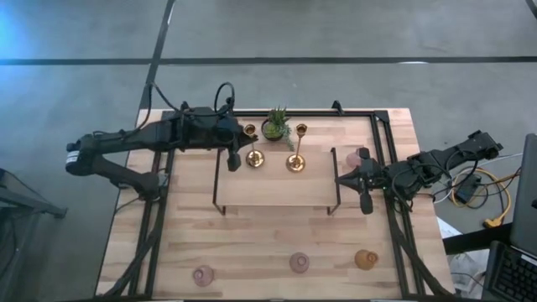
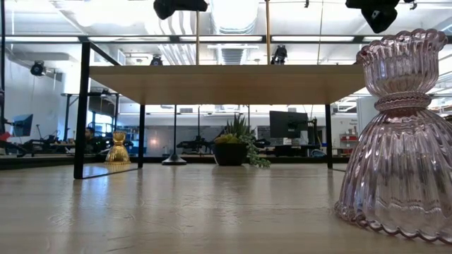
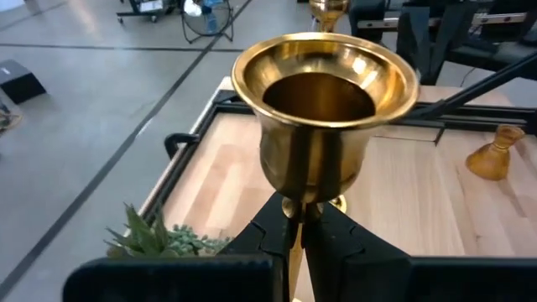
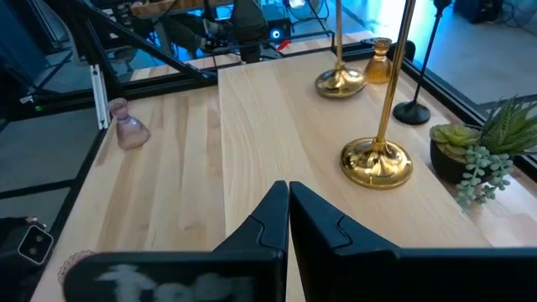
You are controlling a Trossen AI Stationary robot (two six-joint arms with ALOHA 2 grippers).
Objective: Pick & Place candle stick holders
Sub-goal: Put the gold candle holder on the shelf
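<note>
Two slim tall gold candle stick holders stand on a raised wooden shelf (image 1: 277, 189), with a small potted plant (image 1: 276, 126) behind them. My left gripper (image 1: 243, 136) is shut on the left gold holder (image 1: 252, 144), whose cup (image 3: 323, 109) fills the left wrist view. The other gold holder (image 1: 296, 147) stands free on its round base (image 4: 376, 161). My right gripper (image 1: 341, 179) hovers shut over the shelf's right end, holding nothing. A black slim holder (image 4: 411, 111) stands beside the shelf. Squat pink (image 1: 203, 273), pink (image 1: 299, 262) and amber (image 1: 366, 259) glass ones sit near the front edge. My left gripper pinches the gold holder's thin stem (image 3: 300, 211) just beneath the cup, between its two fingers (image 3: 273, 231). The fingers come from the table's left, slanting slightly down, and lie across the stem. The holder stands upright; its base (image 4: 340, 82) seems to rest on the shelf.
The shelf stands on thin black legs (image 2: 83, 113) over the table. Another pink glass holder (image 1: 362, 156) sits by the right gripper, and a small amber one (image 3: 495, 155) lies beyond the shelf. A black frame (image 1: 382, 151) runs along the table's edges.
</note>
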